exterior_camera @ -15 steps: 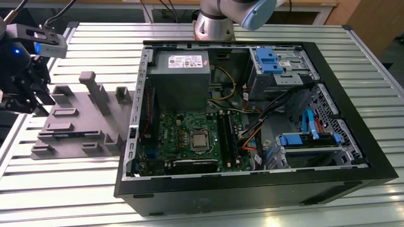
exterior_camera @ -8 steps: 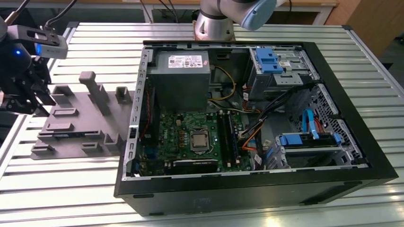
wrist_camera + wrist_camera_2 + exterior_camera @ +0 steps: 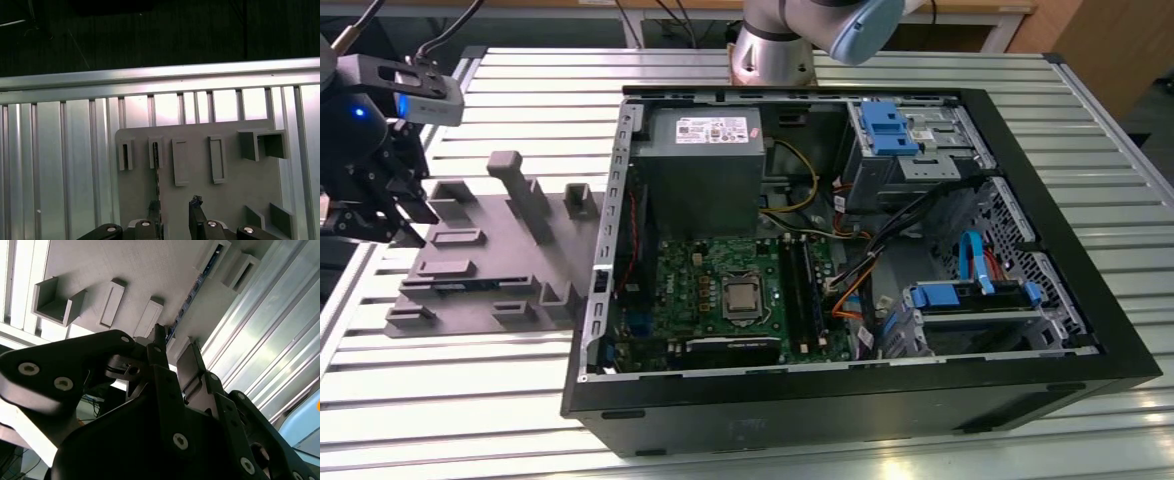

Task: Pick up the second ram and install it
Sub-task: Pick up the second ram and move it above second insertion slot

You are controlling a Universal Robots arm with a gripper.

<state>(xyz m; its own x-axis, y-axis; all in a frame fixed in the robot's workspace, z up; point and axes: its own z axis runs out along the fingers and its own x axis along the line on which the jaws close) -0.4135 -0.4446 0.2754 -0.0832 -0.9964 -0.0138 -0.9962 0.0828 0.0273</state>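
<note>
Exterior view: reaching to view's left, hovering over grey fixture plate. First wrist view: gripper w/ jaws apart, nothing held; second ram on edge in plate slot, beside one fingertip.

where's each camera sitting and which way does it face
Exterior view: high off the arm, looking down on the computer case and fixture plate; arm base and gripper show.
First wrist view: at the wrist, facing plate and table past the gripper.
Second wrist view: close behind the gripper, facing the plate.
Both wrist views share the second ram, on edge.
</note>
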